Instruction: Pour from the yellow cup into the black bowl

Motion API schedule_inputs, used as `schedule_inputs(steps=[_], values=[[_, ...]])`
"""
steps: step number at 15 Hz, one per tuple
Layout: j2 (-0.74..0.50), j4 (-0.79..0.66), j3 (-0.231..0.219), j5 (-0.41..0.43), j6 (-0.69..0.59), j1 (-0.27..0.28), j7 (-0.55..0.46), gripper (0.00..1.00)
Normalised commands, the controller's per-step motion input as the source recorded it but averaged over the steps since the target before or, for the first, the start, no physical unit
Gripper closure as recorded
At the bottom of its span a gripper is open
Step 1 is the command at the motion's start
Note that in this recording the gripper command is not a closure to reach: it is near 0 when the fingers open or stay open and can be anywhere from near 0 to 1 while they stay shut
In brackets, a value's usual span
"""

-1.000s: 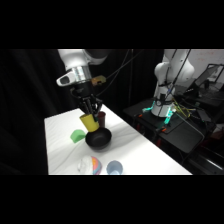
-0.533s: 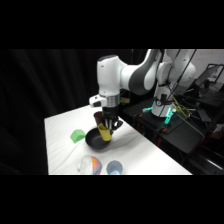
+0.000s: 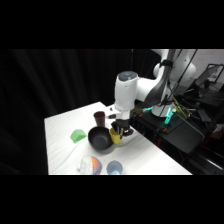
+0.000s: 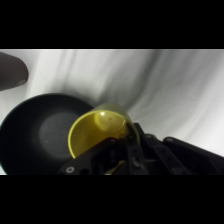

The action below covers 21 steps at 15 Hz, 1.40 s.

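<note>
The arm has swung right, fingers [image 4: 122, 152] clamping the yellow cup [image 4: 95, 131] beside the black bowl [image 4: 40, 132].

Obstacles, table [image 3: 65, 130] centre: black bowl [image 3: 100, 139], with the yellow cup [image 3: 116, 135] touching its right rim and the claw [image 3: 119, 131] directly above the cup; dark red cup [image 3: 99, 118] just behind the bowl; green bowl [image 3: 78, 135] to its left. Obstacles, near edge: striped bowl [image 3: 90, 165] and pale blue cup [image 3: 114, 167], side by side. Free room: bare cloth at the far left corner and along the left edge.
</note>
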Motion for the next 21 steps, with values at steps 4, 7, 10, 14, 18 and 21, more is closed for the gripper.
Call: schedule_inputs(steps=[4, 7, 10, 14, 18, 21], values=[[-0.12, 0.01, -0.046, -0.224, -0.17, 0.134, 0.32, 0.14], [-0.44, -0.09, 0.062, -0.056, -0.36, 0.124, 0.2, 0.14], [-0.55, -0.13, 0.153, -0.06, -0.37, 0.14, 0.24, 0.14], [-0.16, -0.01, 0.158, -0.042, -0.07, 0.072, 0.13, 0.14], [0.28, 0.14, 0.041, -0.114, 0.25, 0.007, 0.04, 0.14], [0.38, 0.2, -0.051, -0.034, 0.34, -0.04, -0.15, 0.14]])
